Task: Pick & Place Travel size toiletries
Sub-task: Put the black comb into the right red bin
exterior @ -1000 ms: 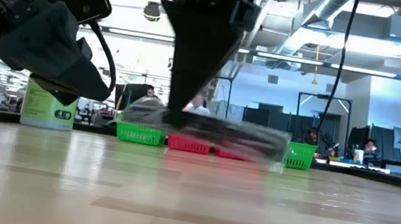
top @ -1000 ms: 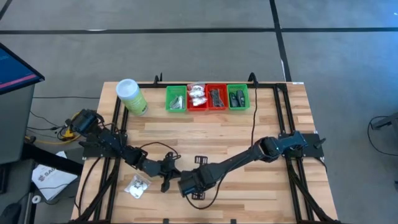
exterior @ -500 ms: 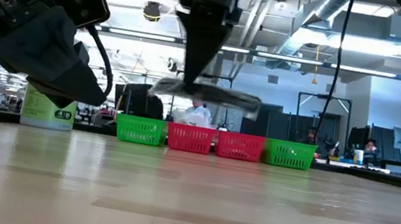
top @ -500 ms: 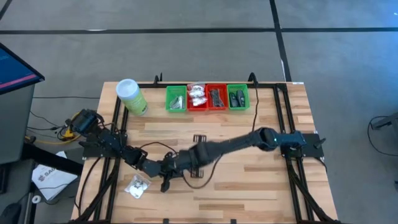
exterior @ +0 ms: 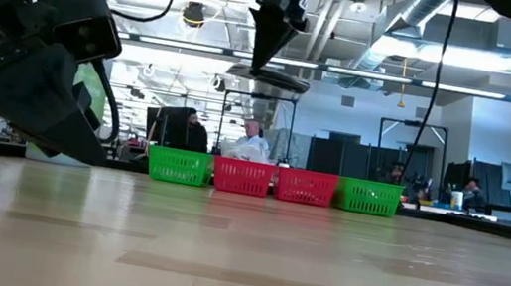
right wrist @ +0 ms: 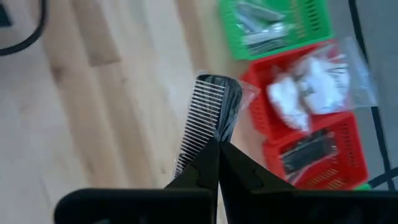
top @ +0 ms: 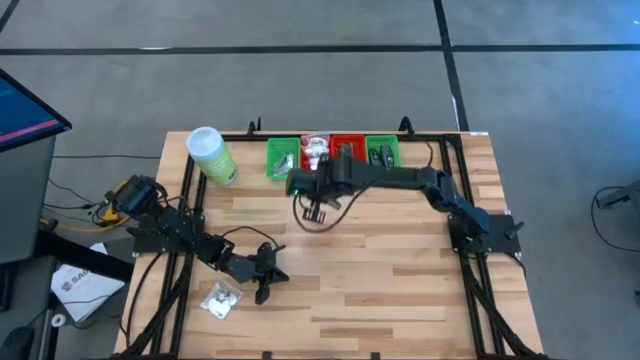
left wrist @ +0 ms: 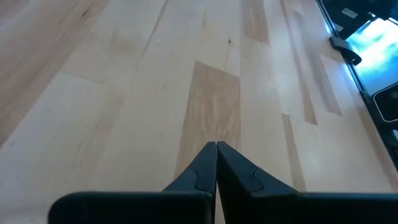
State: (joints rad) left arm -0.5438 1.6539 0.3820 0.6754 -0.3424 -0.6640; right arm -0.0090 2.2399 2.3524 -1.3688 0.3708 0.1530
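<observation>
The right gripper [right wrist: 217, 146] has carried a black comb [right wrist: 208, 118] in a clear sleeve from the near middle of the table up toward the row of trays at the far edge. A second ago it was low over the boards close to the left arm; now it hangs in the air just short of the trays, fingers pinched tight on the comb's middle. In the high view the right gripper [top: 318, 195] sits just in front of the first red tray [top: 318, 166]. By my reading the pick is done and the drop is what remains (which tray it belongs in I judge to be the second red tray [right wrist: 311, 155], where similar dark pieces lie).

The left gripper [left wrist: 216, 152] waits closed and empty over bare wood near the table's left front, beside a white packet [top: 219, 298] lying at the table's front left edge.

The comb is thin, rigid and flat, with fine even teeth along one side; its sleeve is glossy and crinkled, sticking out past the comb's tip. The trays are slotted plastic baskets: the green tray [right wrist: 280, 25] holds silvery foil sachets, the first red one puffy white packets. The tabletop is pale, smooth butcher-block planks.
</observation>
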